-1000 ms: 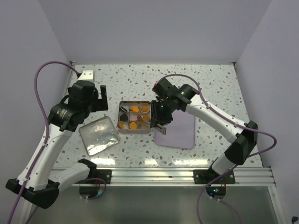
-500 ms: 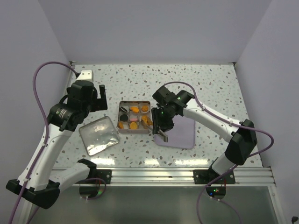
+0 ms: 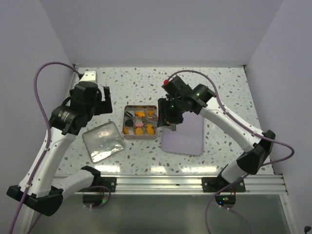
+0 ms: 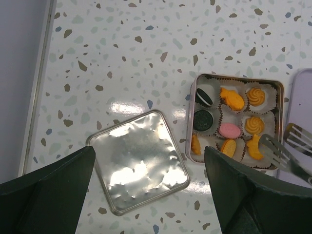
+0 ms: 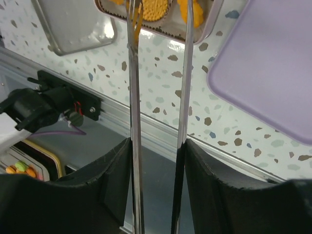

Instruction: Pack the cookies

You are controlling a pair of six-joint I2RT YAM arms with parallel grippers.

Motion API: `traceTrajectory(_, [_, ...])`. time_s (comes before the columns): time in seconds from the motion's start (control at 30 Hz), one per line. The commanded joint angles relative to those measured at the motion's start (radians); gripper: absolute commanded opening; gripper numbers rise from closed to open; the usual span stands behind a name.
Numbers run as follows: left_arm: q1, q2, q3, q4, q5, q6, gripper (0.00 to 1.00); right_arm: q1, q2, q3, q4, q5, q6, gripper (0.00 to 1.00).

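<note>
The cookies [image 3: 140, 117], mostly orange with two black and one pink, lie in paper cups in an open square tin [image 3: 141, 138]. They also show in the left wrist view [image 4: 231, 99]. My right gripper [image 3: 169, 117] holds metal tongs [image 5: 134, 97], whose tips hang over the tin's right side [image 4: 285, 146] above an orange cookie [image 5: 155, 9]. The tong arms stand apart with nothing visible between them. My left gripper [image 3: 100, 100] is open and empty, above the tin's lid [image 3: 102, 141] and left of the tin.
The silver lid [image 4: 138, 161] lies flat, left of the tin. A lilac mat [image 3: 187, 136] lies right of the tin, bare. A small white block [image 3: 90, 77] is part of the left arm. The table's front rail [image 5: 146, 131] runs below the tongs.
My right gripper has moved back and up from the mat's left edge, so the tongs now point over the tin's right side. The left arm has hardly moved.
</note>
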Motion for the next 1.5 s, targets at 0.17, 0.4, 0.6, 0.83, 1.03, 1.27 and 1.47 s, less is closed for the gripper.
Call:
traceTrajectory(0.17, [0.012, -0.01, 0.042, 0.001, -0.009, -0.003, 1.0, -0.265, -0.063, 0.1, -0.08, -0.009, -0.127, 0.49])
traceTrajectory(0.4, [0.012, -0.027, 0.017, -0.002, 0.004, -0.02, 1.0, -0.506, 0.024, 0.119, -0.065, -0.023, -0.22, 0.49])
traceTrajectory(0.6, [0.012, -0.035, -0.012, 0.002, 0.012, -0.032, 1.0, -0.687, 0.147, 0.175, -0.015, -0.054, -0.238, 0.47])
traceTrajectory(0.83, [0.014, -0.025, -0.033, 0.016, 0.008, -0.031, 1.0, -0.726, 0.35, 0.365, 0.014, 0.046, -0.221, 0.46])
traceTrajectory(1.03, [0.015, -0.012, -0.05, 0.034, 0.008, -0.041, 1.0, -0.732, 0.462, 0.382, 0.11, 0.076, -0.181, 0.45])
traceTrajectory(1.27, [0.02, 0.013, -0.055, 0.045, 0.008, -0.046, 1.0, -0.738, 0.604, 0.405, 0.209, 0.064, -0.151, 0.45])
traceTrajectory(1.47, [0.026, 0.048, -0.058, 0.065, 0.015, -0.052, 1.0, -0.743, 0.732, 0.422, 0.267, 0.006, -0.106, 0.45])
